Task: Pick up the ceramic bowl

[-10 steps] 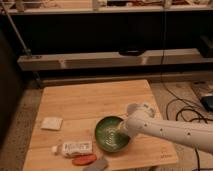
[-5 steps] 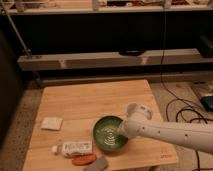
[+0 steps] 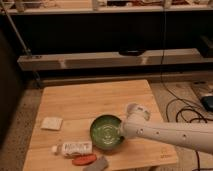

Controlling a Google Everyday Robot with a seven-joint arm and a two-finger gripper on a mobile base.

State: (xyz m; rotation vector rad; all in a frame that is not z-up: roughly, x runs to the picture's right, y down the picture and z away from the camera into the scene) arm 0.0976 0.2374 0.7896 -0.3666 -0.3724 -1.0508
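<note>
Your white arm (image 3: 172,134) enters from the frame's 4 o'clock corner and runs low across the wooden table (image 3: 95,100) toward 9 o'clock, ending in a rounded wrist joint near the table's 3 o'clock side. The gripper (image 3: 121,132) sits at the arm's tip, at the 3 o'clock rim of the ceramic bowl (image 3: 106,132); you cannot tell from this view whether its fingers are spread or closed, or whether they touch the rim.

The ceramic bowl, dark green with pale swirl marks inside, rests upright on the table toward the 6 o'clock edge, slightly toward 3 o'clock of centre.

At the bowl's 8 o'clock lies a white labelled bottle (image 3: 74,148) on its side, close to the bowl. Just beyond it, at the table's 6 o'clock edge, lie an orange-red object (image 3: 84,159) and a grey object (image 3: 97,164), the latter partly over the edge. A white packet (image 3: 51,123) lies well apart at the bowl's 9 o'clock, near that edge. The half of the table toward 12 o'clock shows bare wood.

The table is a light plank top standing on a speckled floor (image 3: 20,130). Black cables (image 3: 182,102) trail over the floor at 3 o'clock. A long pale shelf rail (image 3: 100,60) crosses the dim background at 12 o'clock, with a dark shallow dish (image 3: 132,51) on it.
</note>
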